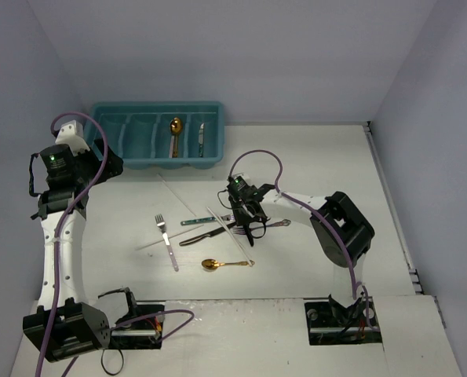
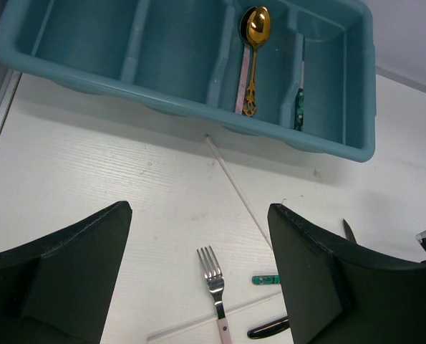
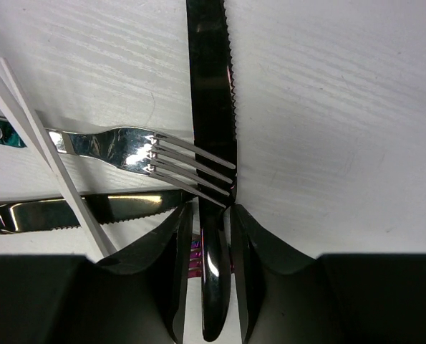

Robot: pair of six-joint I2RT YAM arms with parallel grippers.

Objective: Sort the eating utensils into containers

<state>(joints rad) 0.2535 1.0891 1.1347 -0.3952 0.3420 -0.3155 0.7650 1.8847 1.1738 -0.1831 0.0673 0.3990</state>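
Our right gripper pinches the handle of the dark knife with the saw-tooth edge. The shiny silver fork rests its prongs on the blade, so we think lifting could drag the fork along. The smooth handle might also slip or turn. The knife is long, thin and glossy. It lies flat on the white table, well away from the long teal plastic tray, nearer our arms and to the tray's right. Our left gripper, near the tray, is spread wide and holds nothing.

Teal four-compartment tray with gold spoon and knife inside; forks, all-black knife, chopsticks, another gold spoon scattered nearby
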